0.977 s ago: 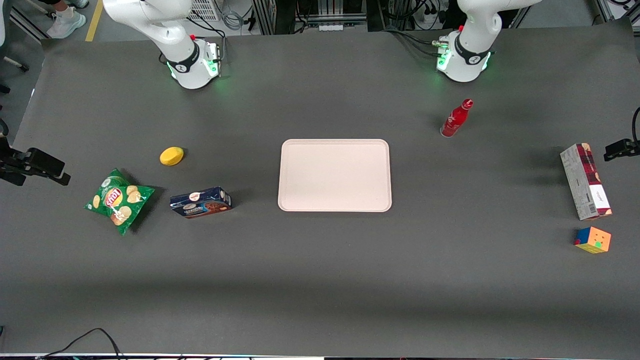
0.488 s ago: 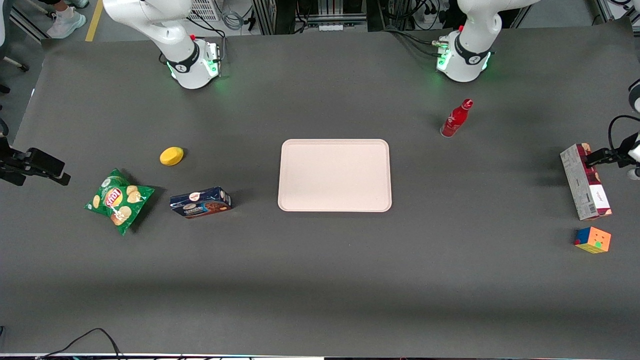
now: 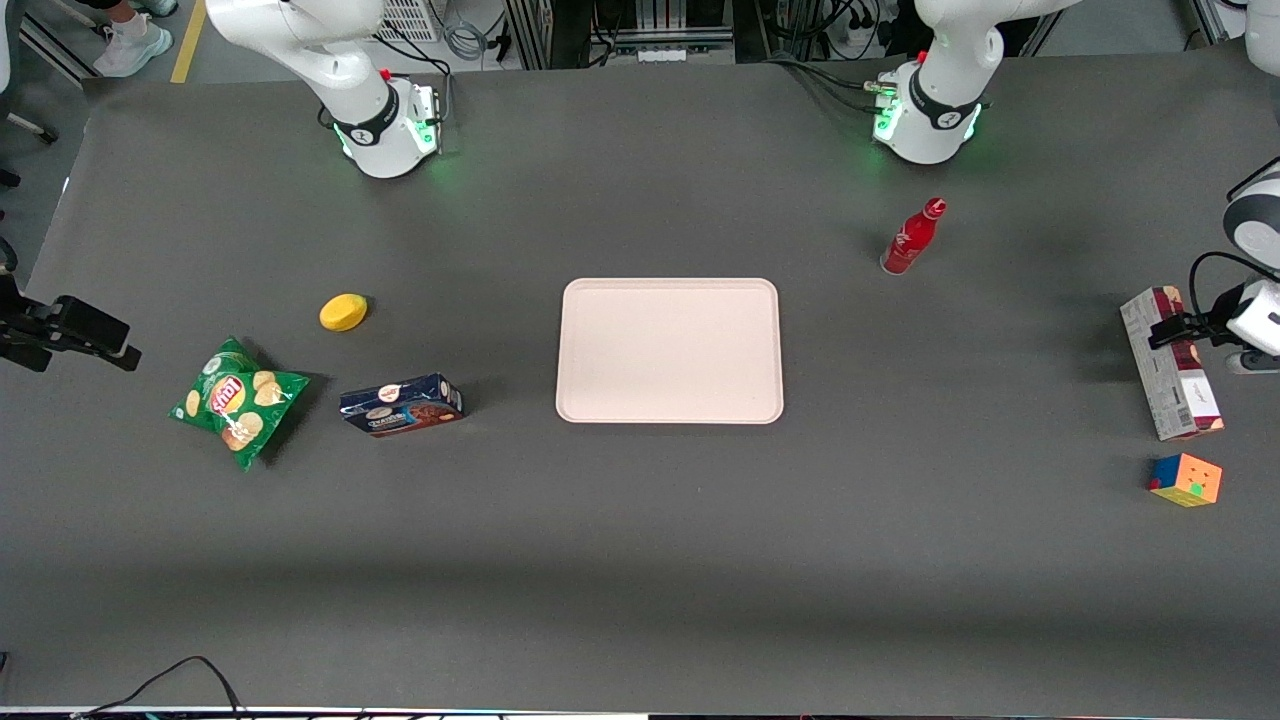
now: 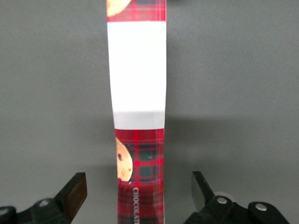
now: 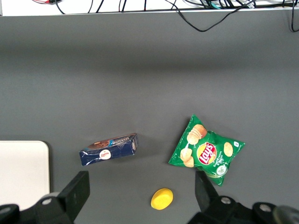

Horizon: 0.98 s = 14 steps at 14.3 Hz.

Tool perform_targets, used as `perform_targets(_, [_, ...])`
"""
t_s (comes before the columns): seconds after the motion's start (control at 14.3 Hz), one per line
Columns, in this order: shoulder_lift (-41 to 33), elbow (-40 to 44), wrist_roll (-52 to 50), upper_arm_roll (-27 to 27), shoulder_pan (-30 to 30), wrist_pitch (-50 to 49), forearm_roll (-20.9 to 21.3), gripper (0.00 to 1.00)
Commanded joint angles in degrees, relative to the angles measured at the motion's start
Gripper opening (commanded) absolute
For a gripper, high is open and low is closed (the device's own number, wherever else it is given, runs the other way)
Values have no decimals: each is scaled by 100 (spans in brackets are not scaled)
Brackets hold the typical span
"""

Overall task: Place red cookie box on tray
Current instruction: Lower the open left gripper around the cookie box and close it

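Note:
The red cookie box (image 3: pixel 1180 390) stands on its long narrow side on the table at the working arm's end, plaid face and white band up, grey printed side toward the tray. My left gripper (image 3: pixel 1172 328) hovers over the part of the box farther from the front camera. In the left wrist view the gripper (image 4: pixel 138 191) is open, one finger (image 4: pixel 74 193) on each side of the box (image 4: pixel 140 70), with clear gaps and no contact. The pale pinkish tray (image 3: pixel 670 350) lies empty at the table's middle, and its corner shows in the right wrist view (image 5: pixel 23 172).
A colour cube (image 3: pixel 1186 479) sits just nearer the front camera than the red box. A red bottle (image 3: pixel 912 238) stands between tray and working arm's base. Toward the parked arm's end lie a dark blue cookie box (image 3: pixel 401 404), a green chips bag (image 3: pixel 237 400) and a yellow lemon-like object (image 3: pixel 343 312).
My left gripper has come down over the red cookie box. Nothing else has moved.

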Motion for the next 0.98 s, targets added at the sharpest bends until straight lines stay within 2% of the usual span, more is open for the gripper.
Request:
perform_targets(0.0, [254,-19,119,-26,-16,412,-154,100])
perform_targets(0.21, [395,-2,119,-79,-16,501,-259,100])
perform_targets(0.35, [527,60,128,-105,-8,528,-434,93])
perform_targets(0.42, [527,68,145,-105,-8,519,-453,82])
perform_targets(0.49, [527,69,154,-105,-25,519,-453,46])
perform_targets(0.56, [527,69,180,-105,-34,519,-453,30])
perform_targets(0.63, [518,77,181,-105,-25,493,-453,22])
perform_targets(0.7, [518,130,181,-105,-25,431,-453,19])
perform_targets(0.91, [527,664,181,-97,-60,-453,-453,16])
